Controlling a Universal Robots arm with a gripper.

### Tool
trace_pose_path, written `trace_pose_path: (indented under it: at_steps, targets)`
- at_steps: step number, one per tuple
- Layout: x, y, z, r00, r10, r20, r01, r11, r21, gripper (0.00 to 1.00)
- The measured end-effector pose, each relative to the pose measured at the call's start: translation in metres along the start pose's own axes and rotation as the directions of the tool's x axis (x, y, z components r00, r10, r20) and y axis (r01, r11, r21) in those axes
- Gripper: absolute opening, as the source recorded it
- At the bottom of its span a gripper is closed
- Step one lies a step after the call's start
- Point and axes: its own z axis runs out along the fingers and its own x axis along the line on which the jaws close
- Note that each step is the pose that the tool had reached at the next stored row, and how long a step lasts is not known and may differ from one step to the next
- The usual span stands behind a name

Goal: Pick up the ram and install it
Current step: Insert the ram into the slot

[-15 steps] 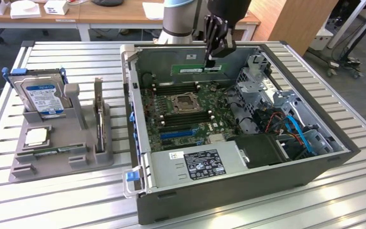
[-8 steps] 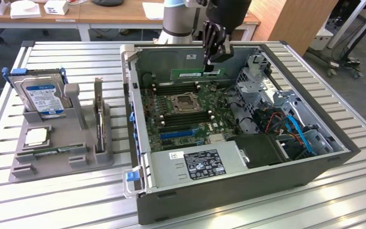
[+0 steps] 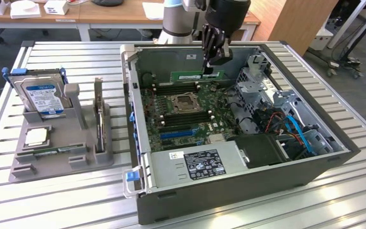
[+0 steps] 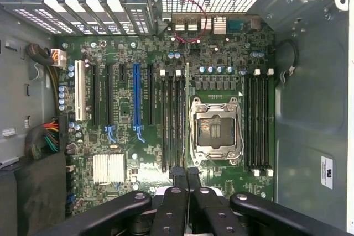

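Two jaws clamp narrowly on the ram (image 3: 189, 75), held above the motherboard (image 3: 164, 119).

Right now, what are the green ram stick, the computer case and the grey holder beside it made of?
The ram: likely fibreglass circuit board, matte green. The computer case: sheet metal, judging by thin folded grey walls with a dull sheen. The grey holder: probably plastic, matte, thick and blocky.

Ram (image 3: 189, 76) partly behind hand (image 3: 211, 67)
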Motion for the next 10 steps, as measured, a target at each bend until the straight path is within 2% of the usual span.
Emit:
trace_pose_path:
  at_steps: [10]
  targets:
    - [0.0009,0.0,0.0003,1.0,0.0,0.0002,0.0,1.0,0.0001,0.11]
